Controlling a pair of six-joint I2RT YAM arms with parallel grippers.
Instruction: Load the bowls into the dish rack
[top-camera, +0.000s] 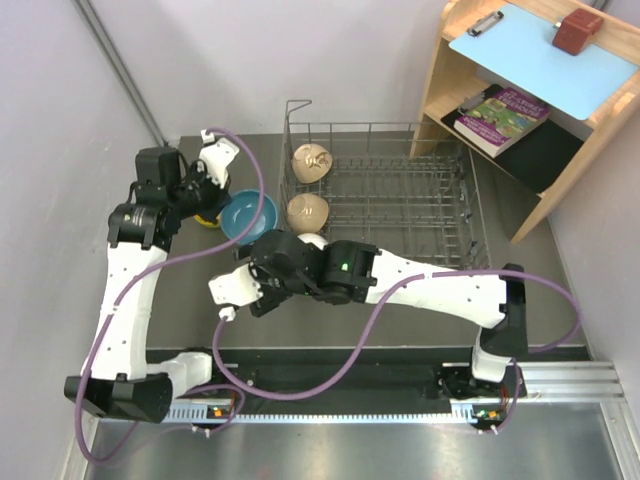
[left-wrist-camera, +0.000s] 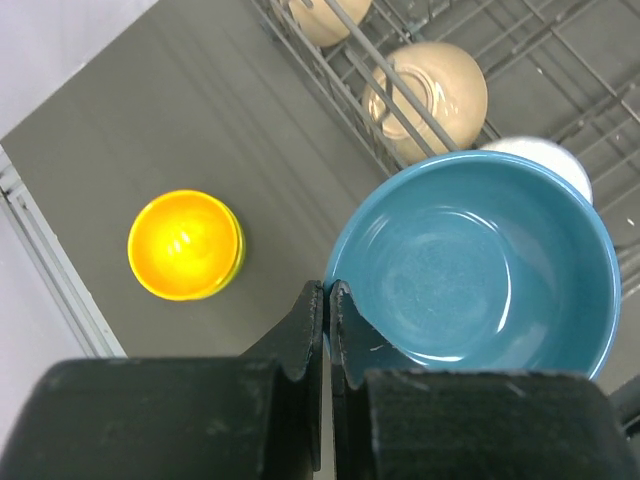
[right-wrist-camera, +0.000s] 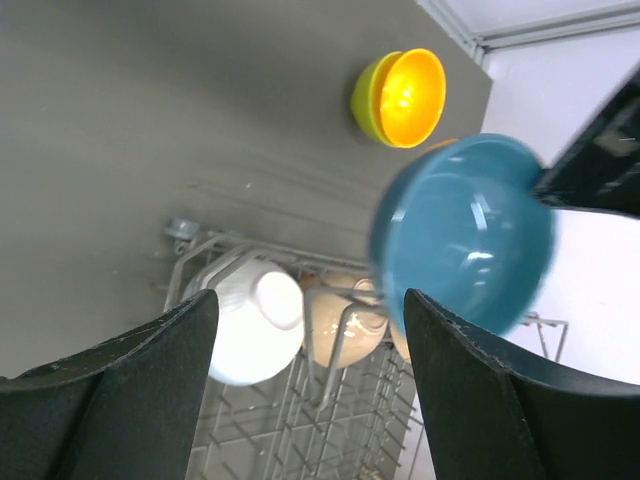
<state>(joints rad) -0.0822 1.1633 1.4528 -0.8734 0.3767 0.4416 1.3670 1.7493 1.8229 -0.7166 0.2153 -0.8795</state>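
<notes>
**Item:** blue round glazed bowl (left-wrist-camera: 470, 270).
**Location:** just beside the left wall of the grey wire dish rack (top-camera: 380, 128), apparently lifted off the dark surface (left-wrist-camera: 200, 110).
**Hold:** left end effector (left-wrist-camera: 327, 300) pinched tight across the bowl's near rim. The right end effector (right-wrist-camera: 305, 300) is spread wide and empty, hovering by the rack's corner.
**Handling, as you should judge it:** rigid, light, smooth-glazed and easy to chip. A one-sided rim pinch lets the bowl swing, so carry it level. Lower it between the prongs next to the white ribbed bowl (right-wrist-camera: 255, 320).
</notes>
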